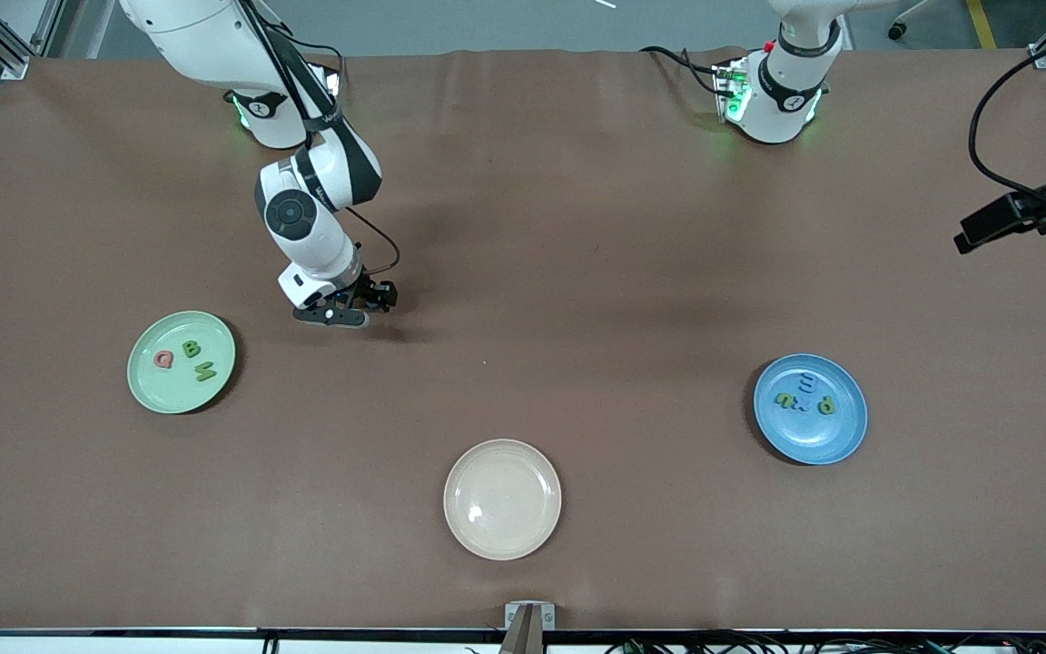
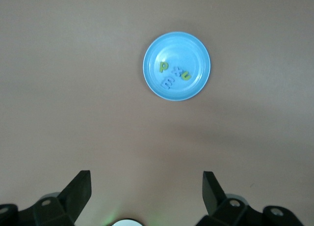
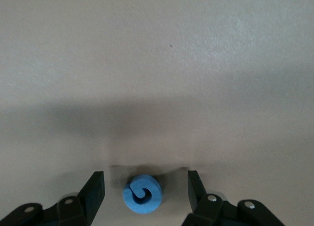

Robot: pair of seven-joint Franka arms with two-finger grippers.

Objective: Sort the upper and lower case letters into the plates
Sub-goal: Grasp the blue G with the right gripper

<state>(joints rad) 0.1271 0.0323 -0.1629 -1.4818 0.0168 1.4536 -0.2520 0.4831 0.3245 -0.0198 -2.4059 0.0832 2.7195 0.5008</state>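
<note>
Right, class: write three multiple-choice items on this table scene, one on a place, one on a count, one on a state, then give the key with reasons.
1. Where is the blue foam letter?
A. on the cream plate
B. on the table between the right gripper's fingers
C. in the green plate

2. How many letters lie in the green plate?
A. one
B. three
C. six

3. How is the left gripper?
A. open and empty
B. shut on a letter
C. holding a plate

Key: B, the right gripper has a finger on each side of the letter; B, a pink and two green letters show; A, its fingers stand wide apart with nothing between.
</note>
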